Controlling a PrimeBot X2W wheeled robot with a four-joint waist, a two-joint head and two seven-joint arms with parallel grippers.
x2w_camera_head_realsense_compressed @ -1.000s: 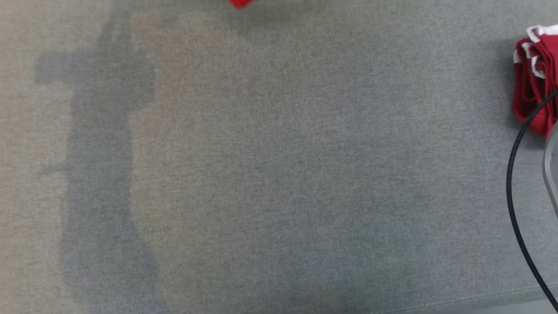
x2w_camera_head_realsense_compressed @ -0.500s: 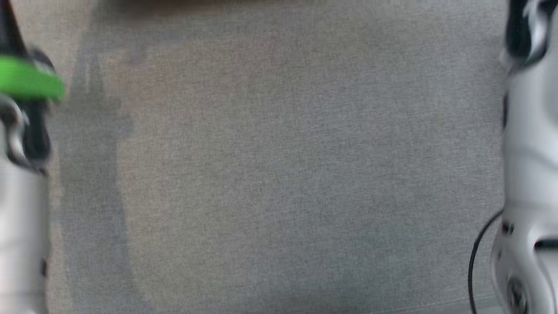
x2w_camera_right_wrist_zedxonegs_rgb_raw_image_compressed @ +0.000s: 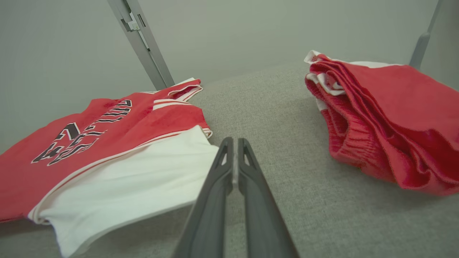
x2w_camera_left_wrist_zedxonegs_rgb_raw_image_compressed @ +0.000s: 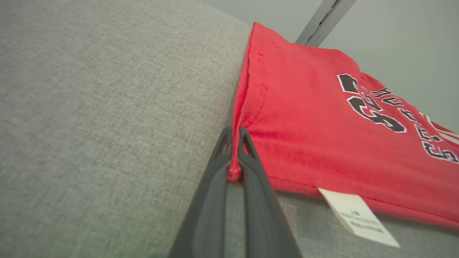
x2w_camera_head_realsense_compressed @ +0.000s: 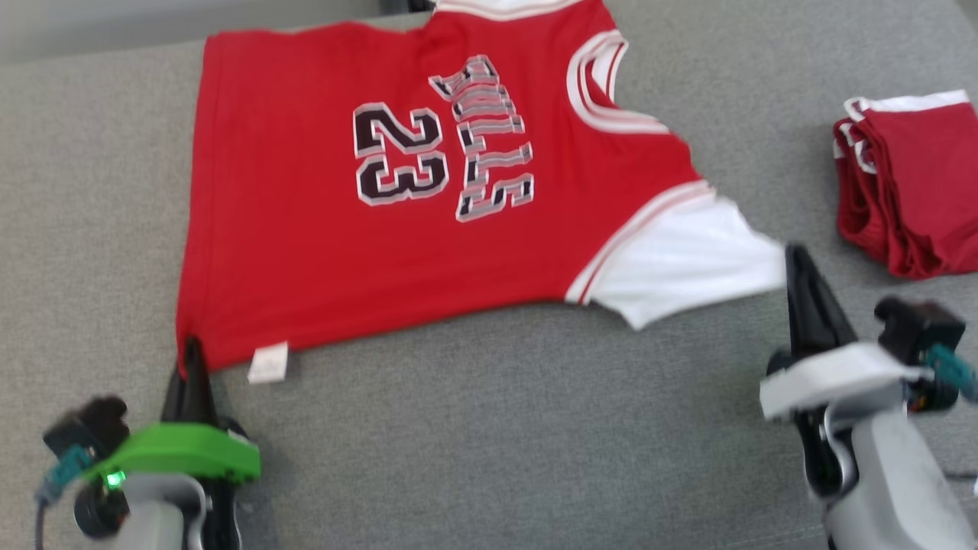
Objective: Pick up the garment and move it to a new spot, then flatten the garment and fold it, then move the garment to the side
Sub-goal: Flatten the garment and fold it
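Left pincer [x2w_camera_head_realsense_compressed: 191,353] [x2w_camera_left_wrist_zedxonegs_rgb_raw_image_compressed: 233,135]: jaws together, clamped on the near hem corner of the jersey [x2w_camera_head_realsense_compressed: 306,229] [x2w_camera_left_wrist_zedxonegs_rgb_raw_image_compressed: 304,125]. A nub of red cloth bulges between the fingers in the left wrist view. The arm lies low over the bench [x2w_camera_head_realsense_compressed: 497,428], fingers pointing away from me.

Right pincer [x2w_camera_head_realsense_compressed: 796,256] [x2w_camera_right_wrist_zedxonegs_rgb_raw_image_compressed: 235,143]: jaws together, tips right at the outer corner of the white sleeve [x2w_camera_head_realsense_compressed: 688,263] [x2w_camera_right_wrist_zedxonegs_rgb_raw_image_compressed: 136,175]. I can't tell whether any cloth is caught. It has the same low, forward-pointing pose.

The jersey lies spread flat on the grey bench between the two arms, chest side up. The print reads "23" and "BULLS", sideways from the head view. There's a white tag [x2w_camera_head_realsense_compressed: 268,363] [x2w_camera_left_wrist_zedxonegs_rgb_raw_image_compressed: 358,216] at the hem just beside the left pincer; its small print is too fine to read.

The right wrist view shows the layers of the folded red pile [x2w_camera_head_realsense_compressed: 917,191] [x2w_camera_right_wrist_zedxonegs_rgb_raw_image_compressed: 387,122], apart from the jersey on the right. Both wrist views catch a grey metal post [x2w_camera_left_wrist_zedxonegs_rgb_raw_image_compressed: 322,21] [x2w_camera_right_wrist_zedxonegs_rgb_raw_image_compressed: 143,46] behind the bench.
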